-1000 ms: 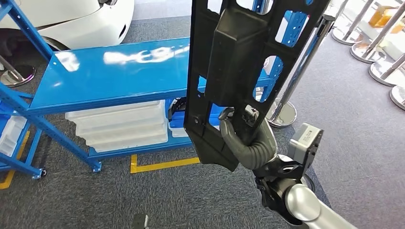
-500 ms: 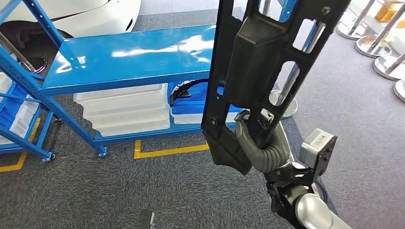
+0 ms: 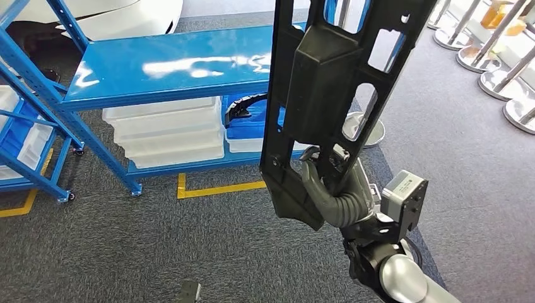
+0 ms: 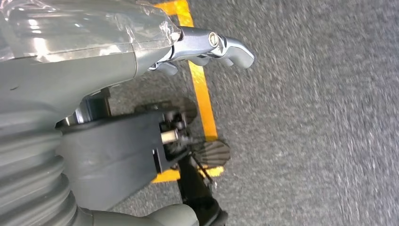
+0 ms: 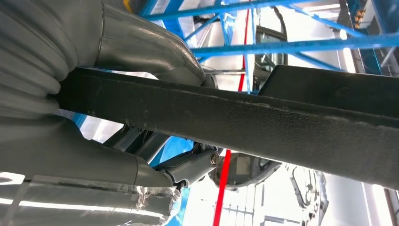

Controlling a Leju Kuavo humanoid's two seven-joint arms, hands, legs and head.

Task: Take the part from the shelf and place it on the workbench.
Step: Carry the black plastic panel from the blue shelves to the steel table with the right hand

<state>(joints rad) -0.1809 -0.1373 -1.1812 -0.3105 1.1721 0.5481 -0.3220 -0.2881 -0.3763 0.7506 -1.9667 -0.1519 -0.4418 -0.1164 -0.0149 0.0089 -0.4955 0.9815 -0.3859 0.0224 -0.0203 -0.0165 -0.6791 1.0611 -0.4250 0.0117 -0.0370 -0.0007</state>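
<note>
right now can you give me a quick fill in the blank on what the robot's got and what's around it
1. The long black part is gripped by the robot's ____ hand.
2. The shelf rack behind the part is painted ____.
3. White trays sit on the rack's ____ level.
4. The tape line on the carpet in front of the rack is ____.

Missing words: right; blue; bottom; yellow

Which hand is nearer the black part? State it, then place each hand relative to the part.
Right. The right hand grips the black part near its lower end, holding it upright. The left hand hangs over the carpet, apart from the part.
</note>
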